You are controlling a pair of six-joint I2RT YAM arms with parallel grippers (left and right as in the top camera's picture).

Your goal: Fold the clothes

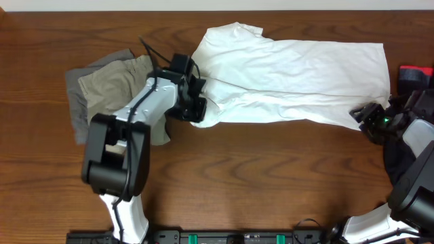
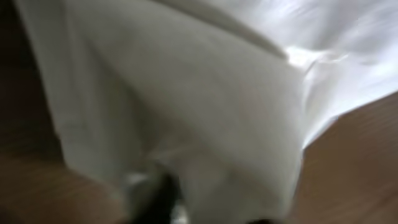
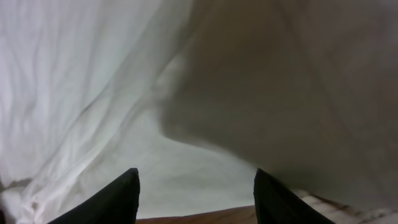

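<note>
The white T-shirt [image 1: 291,74] lies spread across the back of the table, and blurred white cloth [image 2: 205,93] fills the left wrist view. My left gripper [image 1: 196,110] sits at the shirt's lower left corner. There the folds run together at one dark finger [image 2: 165,194], and the gripper [image 2: 211,208] is closing on the cloth. My right gripper [image 1: 363,115] is at the shirt's lower right corner. In its wrist view it [image 3: 196,190] stands open, and the shirt's edge [image 3: 199,155] lies on the wood just ahead of the fingertips.
Khaki shorts [image 1: 115,80] lie on a grey piece [image 1: 76,102] at the left, close behind my left arm. A black garment [image 1: 400,159] is under my right arm, and a red object [image 1: 415,70] sits at the right edge. Bare wood runs along the front.
</note>
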